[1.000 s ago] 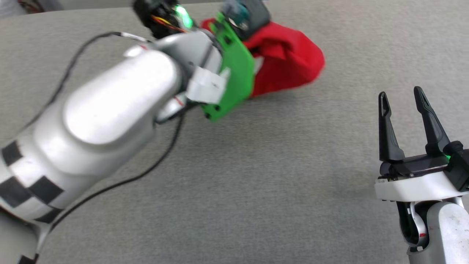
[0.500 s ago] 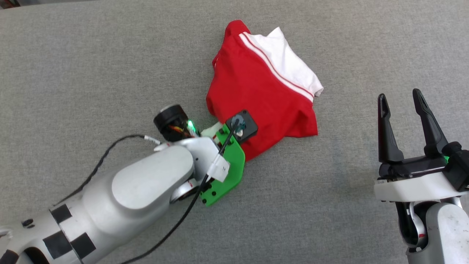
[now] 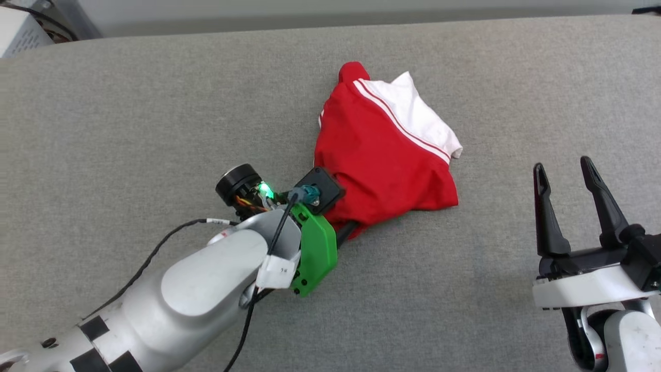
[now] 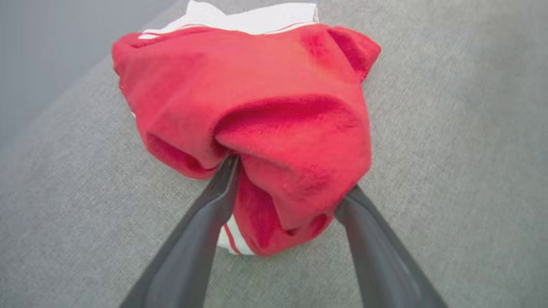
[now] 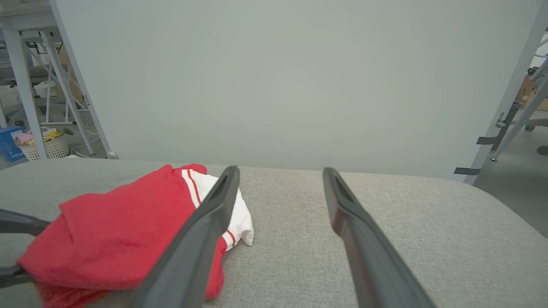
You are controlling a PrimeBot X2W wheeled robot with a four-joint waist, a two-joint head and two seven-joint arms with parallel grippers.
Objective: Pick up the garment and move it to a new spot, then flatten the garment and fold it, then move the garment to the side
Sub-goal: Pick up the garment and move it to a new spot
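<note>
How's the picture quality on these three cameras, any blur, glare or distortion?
Head view: sharp, evenly lit, no glare, only soft shadow beside the garment. Left wrist view: soft all over, the garment's weave smeared, darker toward the upper left corner. Right wrist view: the right end effector blurs near the lens, and the side posts lean from wide-angle distortion.

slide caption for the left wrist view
Open left gripper straddling a fold of the crumpled red jersey shirt on the grey fabric surface

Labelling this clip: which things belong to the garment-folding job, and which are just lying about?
Job: garment; left gripper; right gripper; grey surface.
Lying about: white basket; blue box; metal frame.
</note>
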